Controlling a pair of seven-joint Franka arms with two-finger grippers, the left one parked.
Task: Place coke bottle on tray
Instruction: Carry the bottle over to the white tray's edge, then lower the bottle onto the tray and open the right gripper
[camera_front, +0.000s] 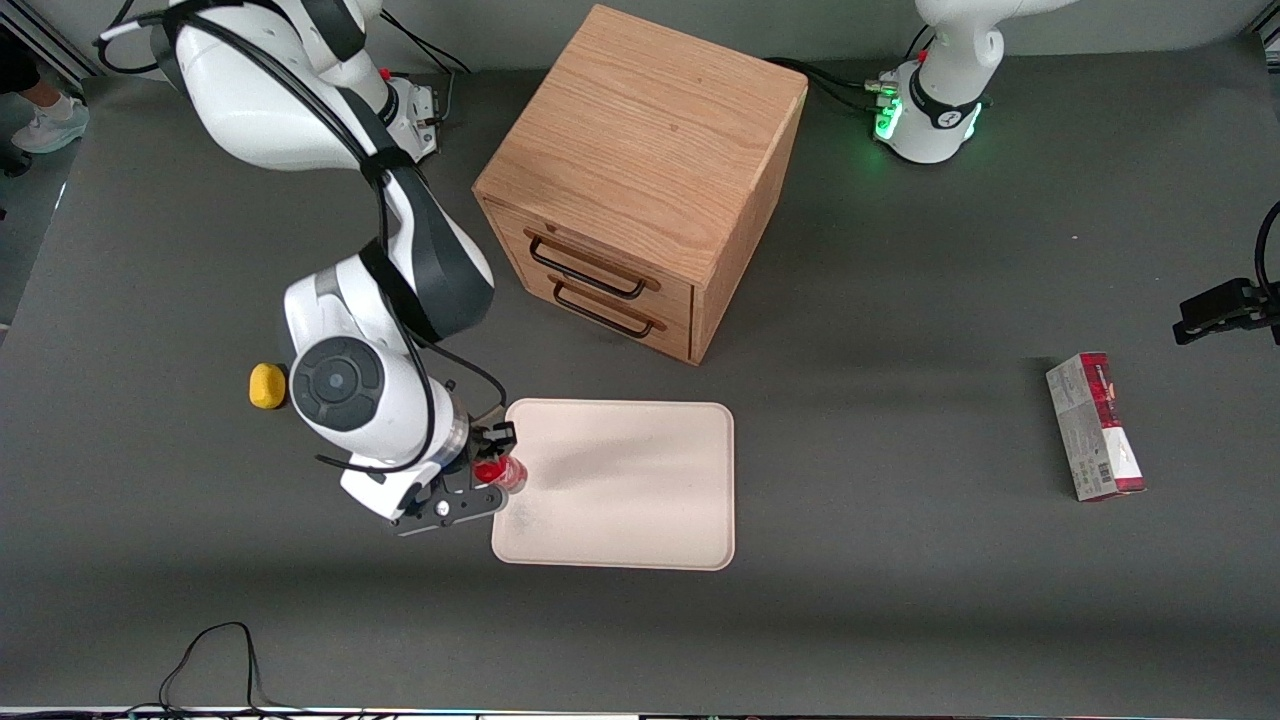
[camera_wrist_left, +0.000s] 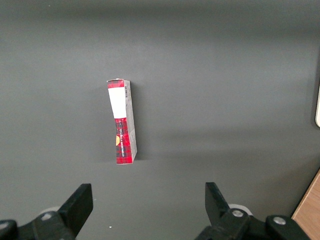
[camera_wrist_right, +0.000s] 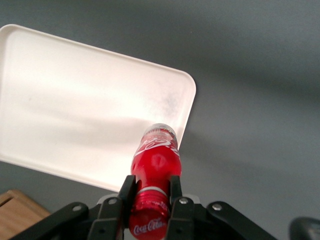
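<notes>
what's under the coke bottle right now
The pincer grips the coke bottle by its neck above the tray's edge; its base hangs clear of the tray.

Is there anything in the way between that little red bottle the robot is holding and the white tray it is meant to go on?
Nothing visible. The gripper is shut on the coke bottle and holds it over the tray, at the edge toward the working arm's end. The tray surface shows bare; the wooden drawer cabinet stands clear of it.

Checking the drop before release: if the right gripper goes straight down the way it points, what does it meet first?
The gripper, shut on the coke bottle, points down at the tray edge. The bottle's base would likely touch the tray near its rim first; how high it hangs is unclear.
</notes>
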